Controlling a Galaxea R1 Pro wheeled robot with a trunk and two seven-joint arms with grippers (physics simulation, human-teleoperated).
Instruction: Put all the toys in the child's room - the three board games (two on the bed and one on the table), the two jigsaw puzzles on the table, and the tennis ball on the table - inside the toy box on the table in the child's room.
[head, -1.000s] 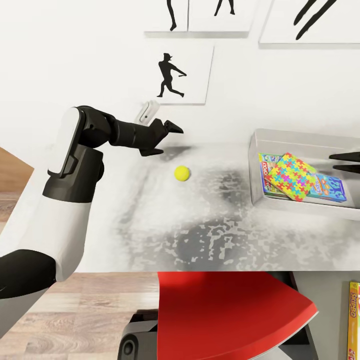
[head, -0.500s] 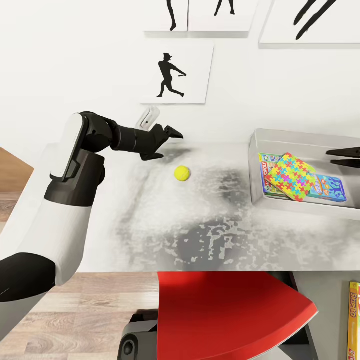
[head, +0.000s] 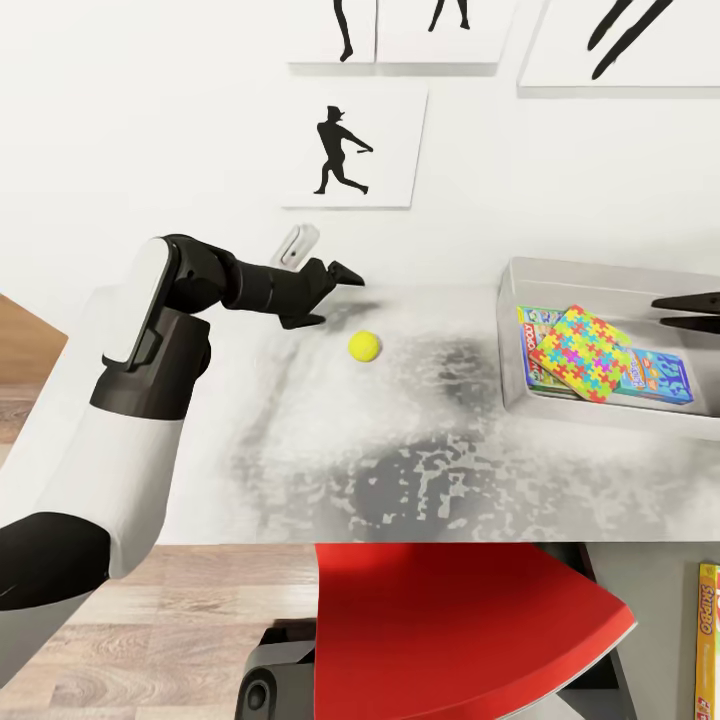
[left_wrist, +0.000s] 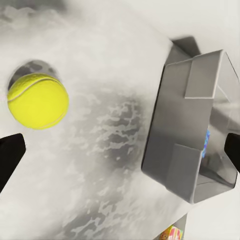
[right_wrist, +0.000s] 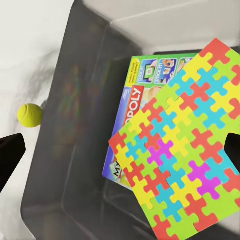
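The left gripper (head: 335, 295), jaws apart, has been lowered toward the table (head: 300, 450) and now hangs just beside the ball (head: 364, 346). The right gripper (head: 690, 312) has been drawn slightly leftward over the toy box (head: 600, 275).

The ball (head: 364, 346) lies alone on open counter (head: 400, 470), bare surface all round it, so a tool could close in from any side. The wall behind limits reach from the far side. The bin (head: 520, 275) stands well apart; its raised sides bar a level approach, leaving entry from above.
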